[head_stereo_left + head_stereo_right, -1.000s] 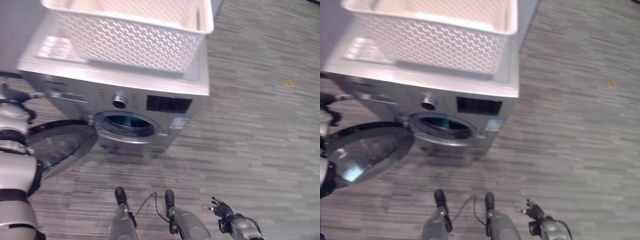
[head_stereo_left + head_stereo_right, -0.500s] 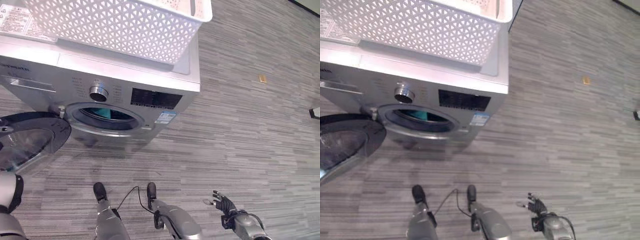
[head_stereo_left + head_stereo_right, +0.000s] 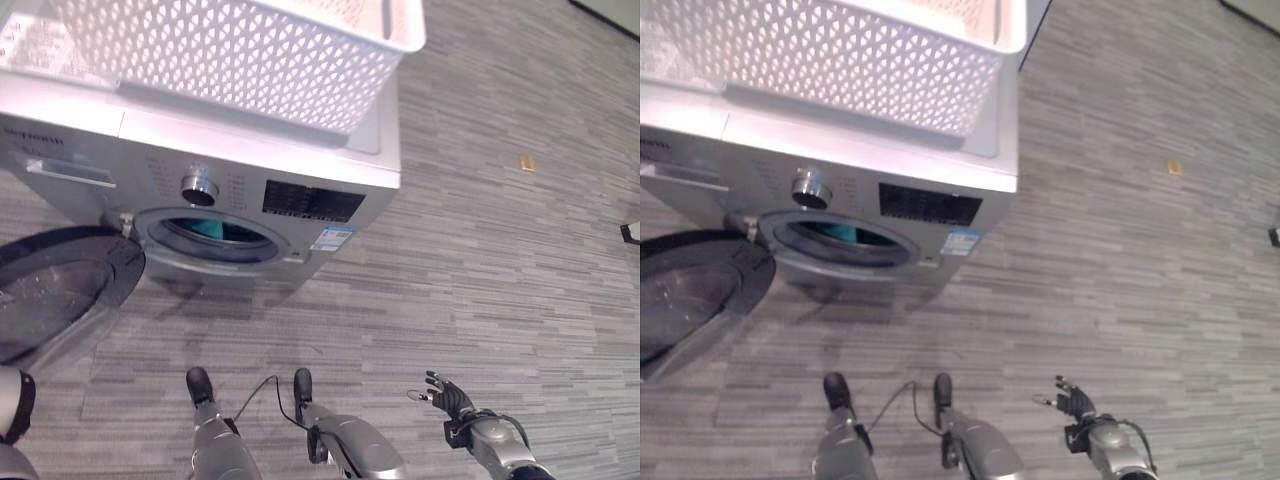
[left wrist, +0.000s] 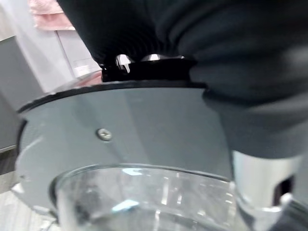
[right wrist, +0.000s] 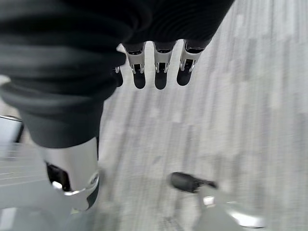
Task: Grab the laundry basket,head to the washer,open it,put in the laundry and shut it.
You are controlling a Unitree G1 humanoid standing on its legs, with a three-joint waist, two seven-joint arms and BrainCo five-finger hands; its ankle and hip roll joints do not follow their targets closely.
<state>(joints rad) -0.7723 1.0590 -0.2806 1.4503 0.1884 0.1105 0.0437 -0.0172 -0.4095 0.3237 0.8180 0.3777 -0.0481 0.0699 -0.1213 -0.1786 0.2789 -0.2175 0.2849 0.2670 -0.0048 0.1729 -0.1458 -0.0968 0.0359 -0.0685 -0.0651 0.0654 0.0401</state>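
I take the washer (image 3: 215,190) as my landmark. The laundry basket (image 3: 240,50) stands on top of it, and I see something teal inside the drum (image 3: 205,229), so I judge the laundry is already put in; what remains is to shut the door.

The door (image 3: 60,300) hangs wide open to the left of the washer's round opening, hinged at that left side, its glass face turned up and outward. To close it, I must swing it to the right, toward the opening. My left arm is clearly the nearer one: its wrist view looks from very close at the grey inner ring and the glass bowl of the door (image 4: 125,159). The left hand (image 4: 144,60) seems to reach over the door's far edge. Its fingers are hidden behind that edge, so I cannot tell if they grip the rim or only lie on it.

My right hand (image 3: 447,396) hangs low in front of the washer and well to the right of it, far from the door. Its fingers (image 5: 161,72) are straight and slightly spread, holding nothing, with only floor past them.
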